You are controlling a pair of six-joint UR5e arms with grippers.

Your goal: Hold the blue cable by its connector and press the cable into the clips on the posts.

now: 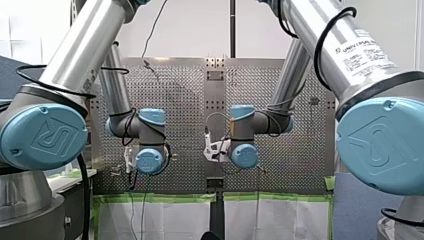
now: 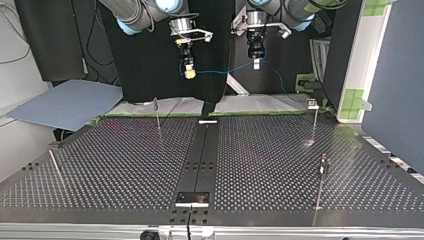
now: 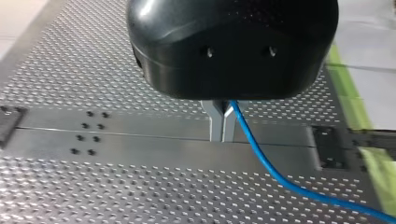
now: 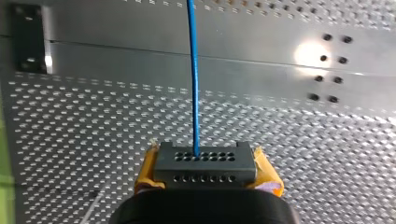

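Observation:
The blue cable [image 2: 225, 71] hangs in a shallow sag between my two grippers, high above the far edge of the perforated table [image 2: 125, 165]. My right gripper [image 4: 206, 161] has its yellow pads [image 4: 145, 168] shut on the cable's grey connector [image 4: 205, 171], and the cable [image 4: 193, 74] runs straight ahead from it. My left gripper [image 3: 222, 127] has its metal fingers shut on the cable [image 3: 266, 163], which trails away beside them. In the top view my right gripper [image 2: 189, 73] is at the left and my left gripper [image 2: 256, 63] at the right. Thin posts with clips stand on the table [image 2: 157, 114] [image 2: 314, 120] [image 2: 322, 175].
A fourth thin post [image 2: 55, 167] leans at the top view's left edge of the table. A dark centre strip [image 2: 202, 150] runs down the table's middle. A blue-grey sheet [image 2: 65, 102] lies beyond the far left corner, and green-taped panels [image 2: 355, 97] stand at the right.

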